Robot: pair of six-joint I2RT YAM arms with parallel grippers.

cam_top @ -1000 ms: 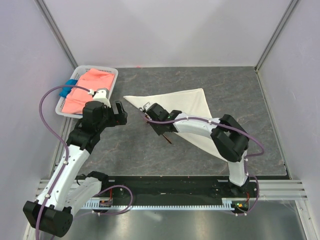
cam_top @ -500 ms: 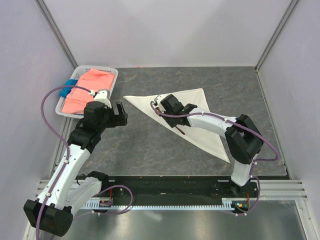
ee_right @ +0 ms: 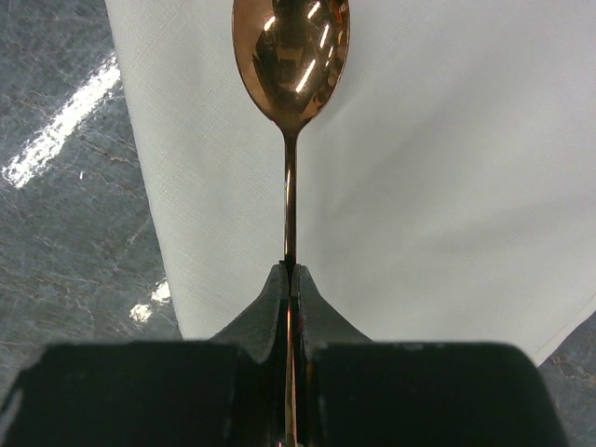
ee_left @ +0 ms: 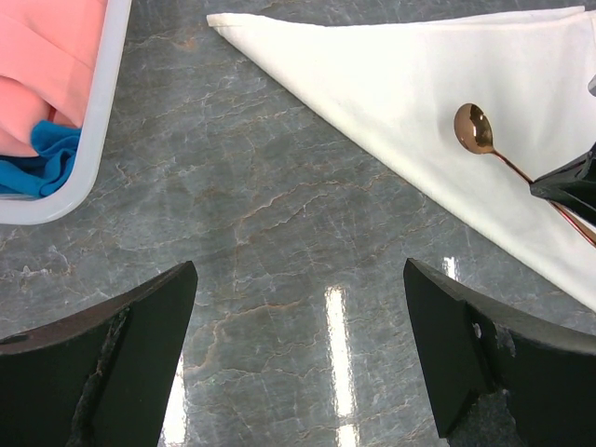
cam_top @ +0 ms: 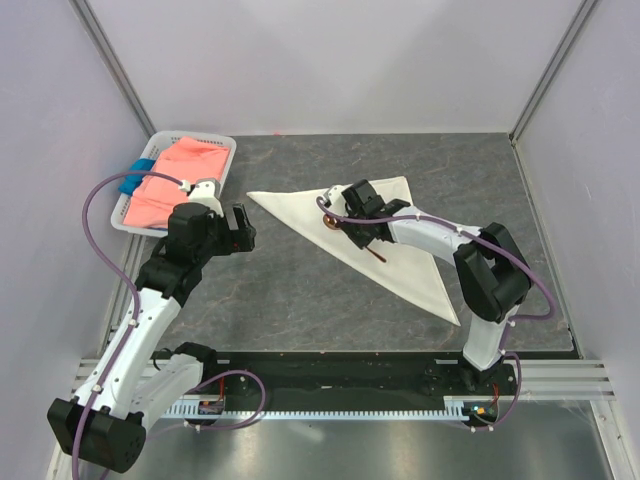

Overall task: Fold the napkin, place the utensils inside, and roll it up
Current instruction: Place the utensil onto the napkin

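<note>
Copper shows at the right gripper (ee_right: 289, 272), whose fingers are pinched tight on the thin handle of the spoon (ee_right: 291, 47), the round bowl pointing away from the wrist. The spoon sits over the napkin (cam_top: 290, 205), near its long folded edge; whether the bowl touches the cloth cannot be told. The napkin lies flat on the grey table (cam_top: 280, 290) as an off-white triangle, one point toward the white basket (cam_top: 225, 165) at the far left. The basket holds a salmon-pink cloth (cam_top: 175, 170) and a blue cloth (cam_top: 135, 178). The left gripper (ee_left: 298, 279) hangs over bare table between basket and napkin, fingers spread wide, holding nothing.
</note>
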